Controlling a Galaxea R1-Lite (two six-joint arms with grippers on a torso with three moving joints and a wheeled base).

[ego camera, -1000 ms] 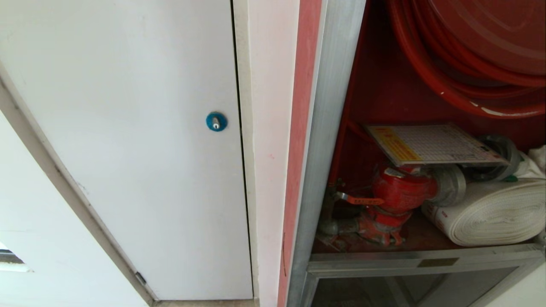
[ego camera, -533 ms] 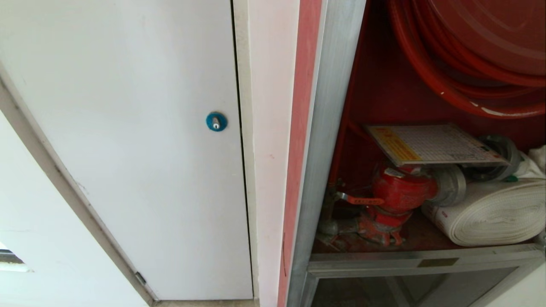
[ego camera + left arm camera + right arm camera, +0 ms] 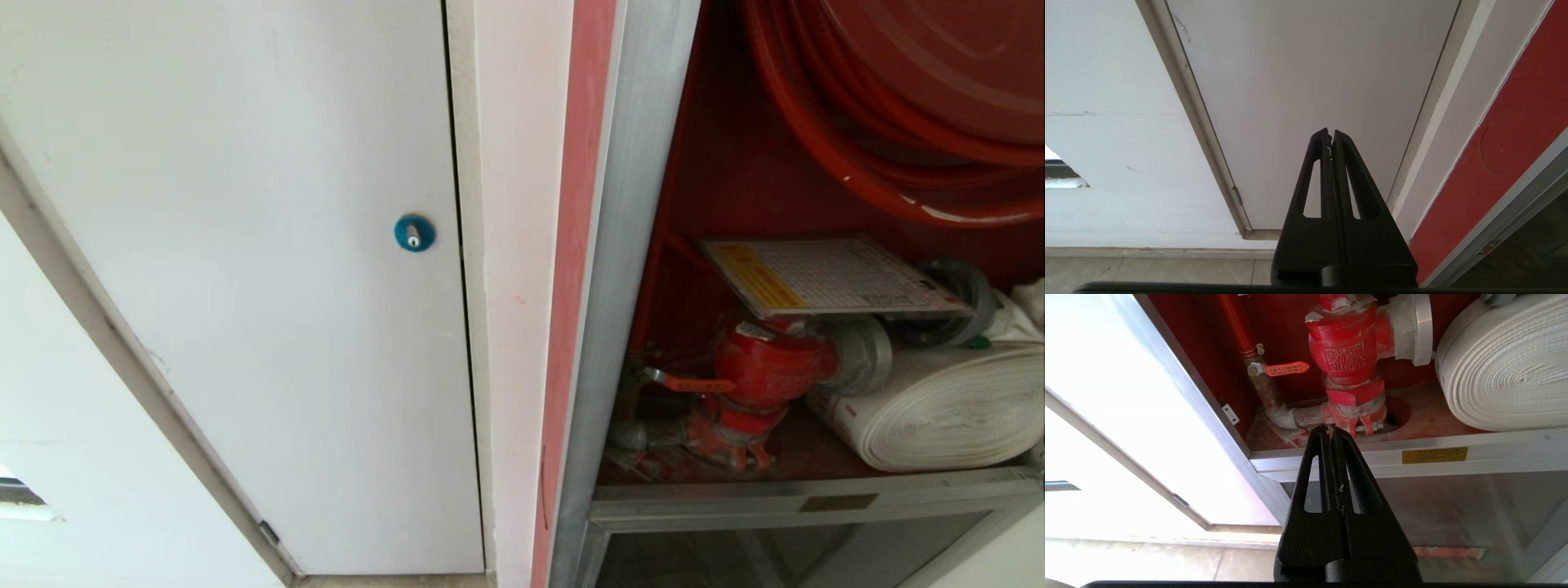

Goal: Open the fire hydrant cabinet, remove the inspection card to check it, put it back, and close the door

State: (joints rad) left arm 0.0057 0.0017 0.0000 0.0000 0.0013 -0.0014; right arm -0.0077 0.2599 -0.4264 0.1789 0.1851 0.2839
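The fire hydrant cabinet (image 3: 629,245) stands open on the right, red inside. The inspection card (image 3: 829,276) lies flat on top of the red valve (image 3: 767,367), beside the white rolled hose (image 3: 939,408) and below the red hose reel (image 3: 898,106). The door itself is out of view. Neither arm shows in the head view. My right gripper (image 3: 1330,428) is shut and empty, pointing at the cabinet's lower rail (image 3: 1412,455) below the valve (image 3: 1349,355). My left gripper (image 3: 1330,132) is shut and empty, facing the white wall panel (image 3: 1310,81).
Left of the cabinet is a white flush panel (image 3: 245,286) with a round blue lock (image 3: 414,233). A smaller glass panel (image 3: 1453,514) sits under the cabinet's rail. Tiled floor (image 3: 1147,269) runs along the wall's foot.
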